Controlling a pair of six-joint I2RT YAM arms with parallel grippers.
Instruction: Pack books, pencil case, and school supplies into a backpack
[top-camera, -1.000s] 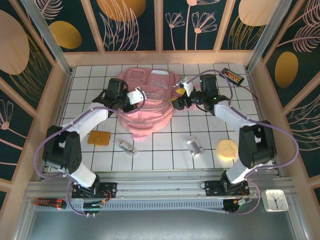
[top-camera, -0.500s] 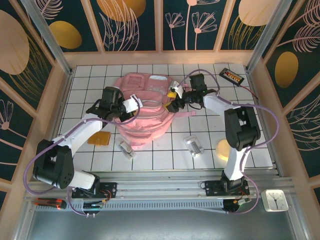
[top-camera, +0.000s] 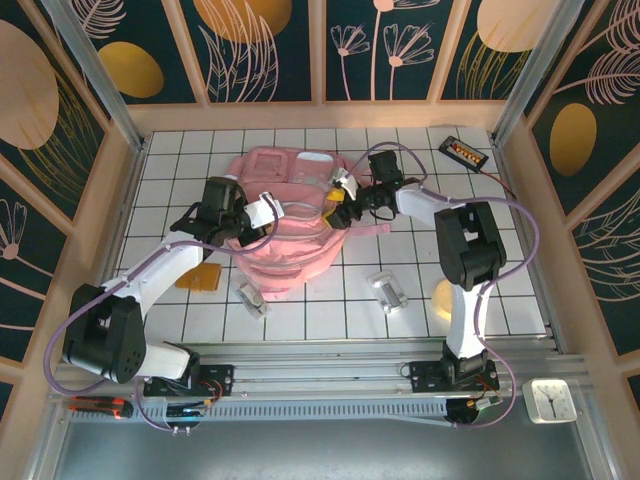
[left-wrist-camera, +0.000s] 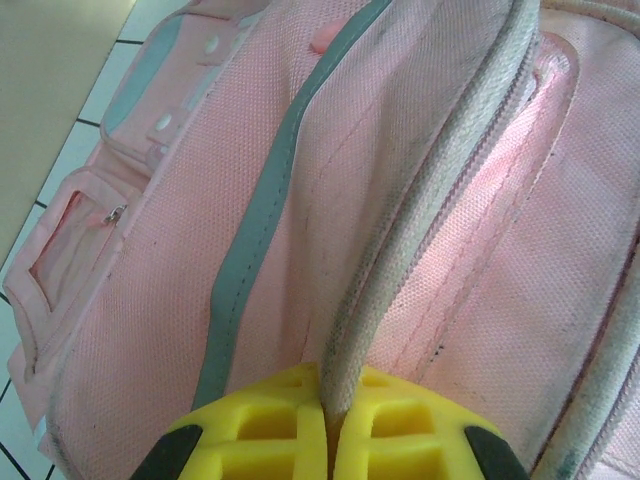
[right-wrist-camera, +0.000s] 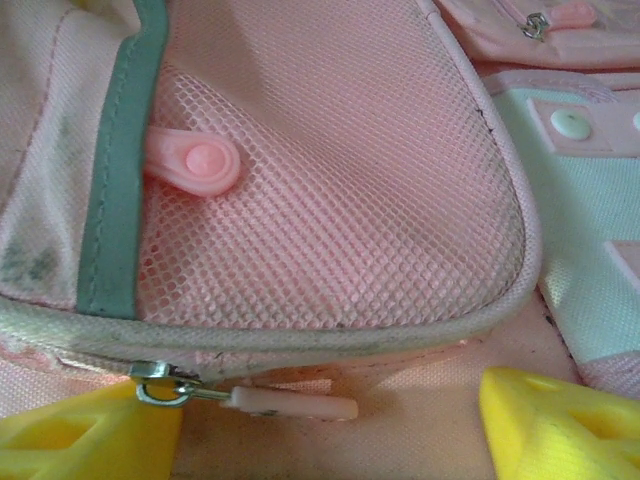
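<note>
The pink backpack (top-camera: 290, 240) lies in the middle of the table. My left gripper (top-camera: 276, 209) is at its left side, and its yellow fingers (left-wrist-camera: 270, 430) are shut on the grey piping (left-wrist-camera: 420, 220) along the backpack's (left-wrist-camera: 200, 200) opening. My right gripper (top-camera: 338, 206) is open at the right side of the backpack (right-wrist-camera: 330, 200), with a pink zip pull (right-wrist-camera: 290, 402) lying between its yellow fingertips (right-wrist-camera: 560, 420). An orange-brown pad (top-camera: 198, 277) and two silver clip pieces (top-camera: 252, 296) (top-camera: 388, 290) lie on the tiles in front. The books and the pencil case are out of view.
A black slab with an orange label (top-camera: 463, 150) lies at the back right. A pale yellow round thing (top-camera: 452, 298) sits by the right arm's base. Wooden walls close off the table at the back and both sides.
My right arm has reached further left and its gripper has closed in on the backpack's zip side. The backpack has sagged flatter and spread toward the front. The left gripper keeps its hold.
</note>
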